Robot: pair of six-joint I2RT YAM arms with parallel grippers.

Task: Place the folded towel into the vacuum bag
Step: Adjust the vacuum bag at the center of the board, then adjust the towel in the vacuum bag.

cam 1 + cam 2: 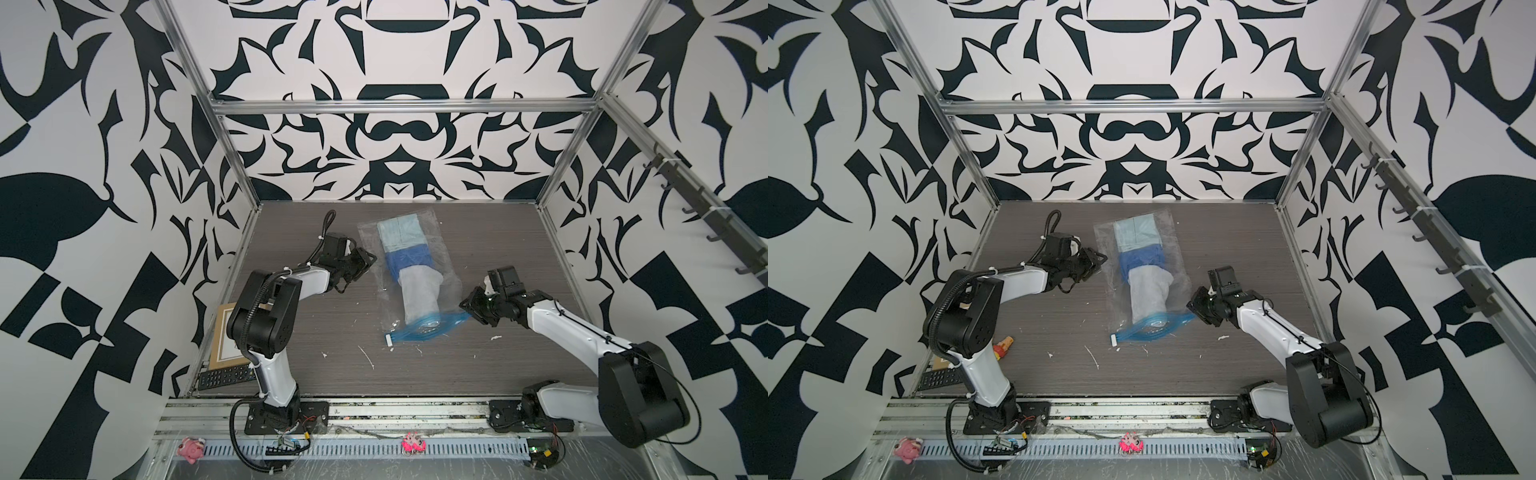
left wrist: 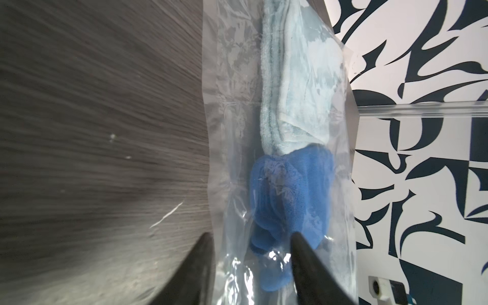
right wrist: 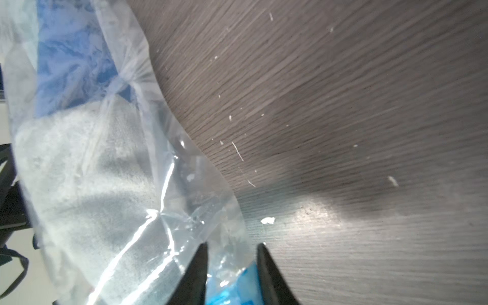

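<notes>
We find the surface (image 1: 519, 257) carrying the bag (image 1: 440, 262) mid-scene, its long axis running far to near. The grey towel (image 1: 417, 297) lies inside, its near end reaching the zip strip (image 1: 432, 326). The left fingers (image 1: 368, 268) stand wide, astride the bag's left edge. The right fingers (image 1: 466, 307) stand narrowly parted about the near right corner. We judge the right arm nearer the mouth.
</notes>
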